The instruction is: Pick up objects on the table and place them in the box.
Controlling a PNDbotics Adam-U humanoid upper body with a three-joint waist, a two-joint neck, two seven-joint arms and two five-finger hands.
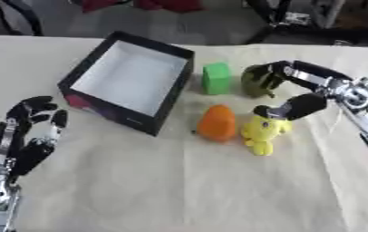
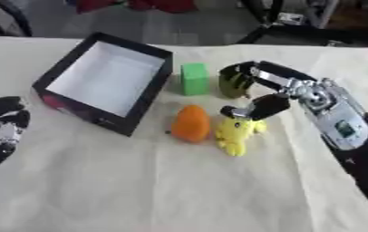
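Right hand arches in from the right with its fingers curled down over a dark green object and its thumb low by the yellow plush toy; nothing is actually clasped, the fingers only hang open over the green thing. Left hand rests idle at the lower left, fingers up and relaxed, holding nothing. Largest on the cream-covered surface is the black box, white inside, open-topped and empty as far as can be seen, standing askew at the upper left. Next comes the plush toy, then the orange rounded object, just beside the box's near corner and touching the plush toy, then the green block close by the box's right wall. Plush should be light and soft, best taken round the body; the block looks stiff and flat-sided, easy to pinch. Those 4 things crowd together, so lifting 1 risks nudging another. Open room lies toward the near edge.
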